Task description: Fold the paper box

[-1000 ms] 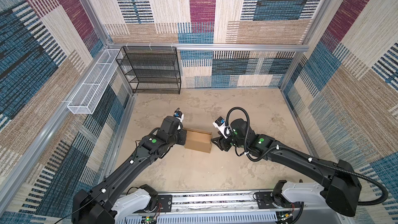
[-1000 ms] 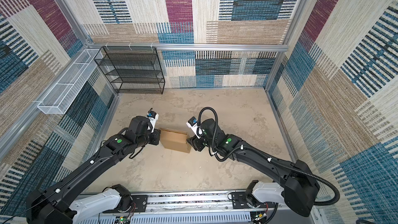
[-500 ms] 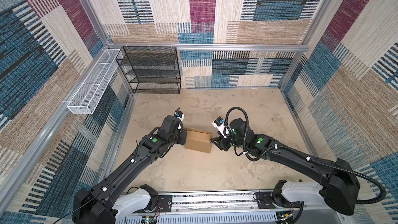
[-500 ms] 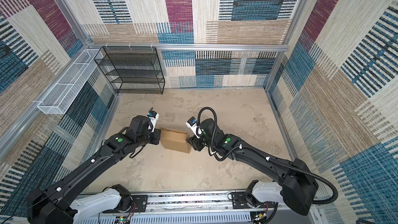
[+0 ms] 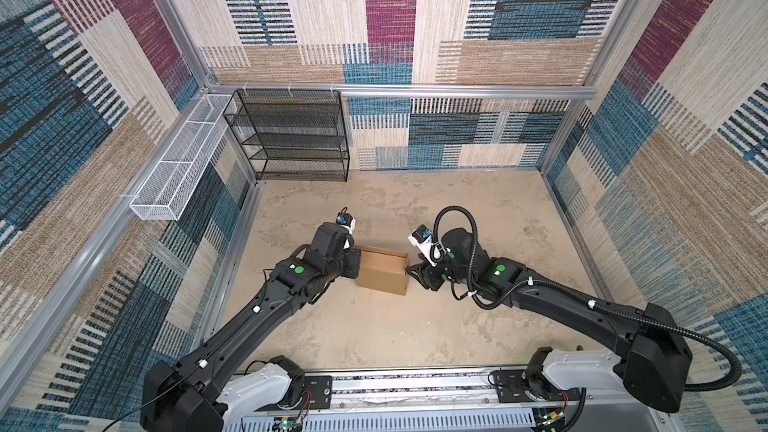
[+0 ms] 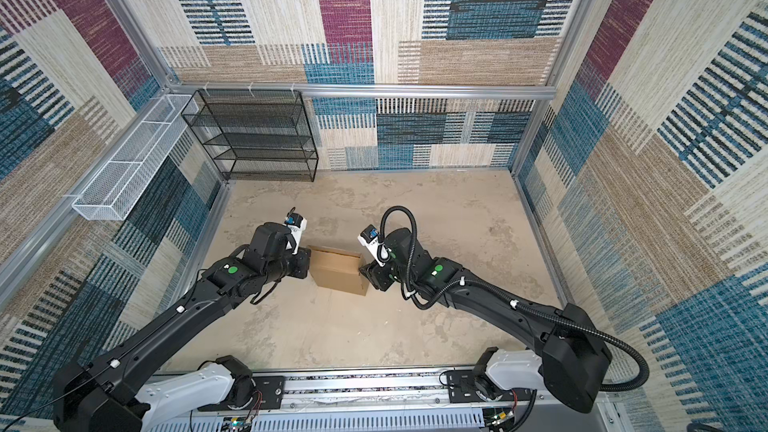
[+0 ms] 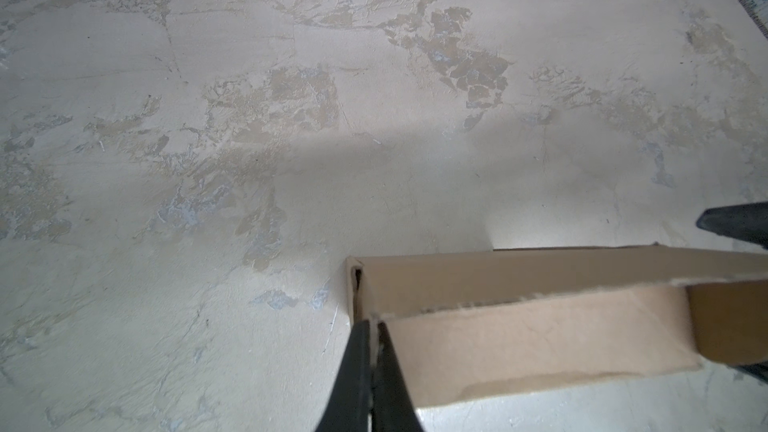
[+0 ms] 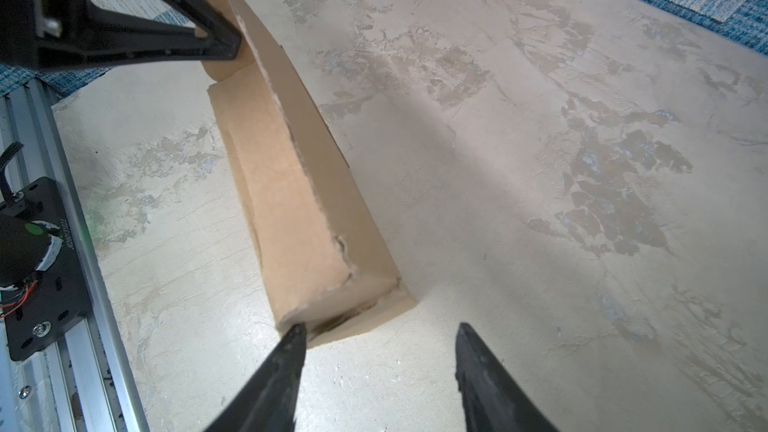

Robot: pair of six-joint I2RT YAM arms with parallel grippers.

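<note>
Brown corrugated cardboard, folded up into a shallow rectangular shape: the paper box stands on the mottled beige counter, a little left of the middle. In both top views the box sits between my two tools, its long axis running from one to the other.

My left tool is at the box's left end, jaws pressed together on a thin edge of cardboard at the upper corner. A pale sliver of board shows between the fingers. From the right wrist camera I see the same grip at the far end of the box.

My right tool stands at a middling spread at the box's right end, holding nothing. One fingertip is right against the lower corner of that end, and I cannot tell whether it truly touches. Its partner hangs over bare counter just beside the box.

The lid is still open, and its long edge looks ragged and fibrous, and there is a small crumpled dent near the corner by my right tool. A narrow strip along the far long side stands slightly proud of the top. What is inside I cannot see.

Further out, a black mesh shelf rack stands against the back wall at the left corner. A white wire basket hangs along the left wall rail. Both are well apart from the box.
</note>
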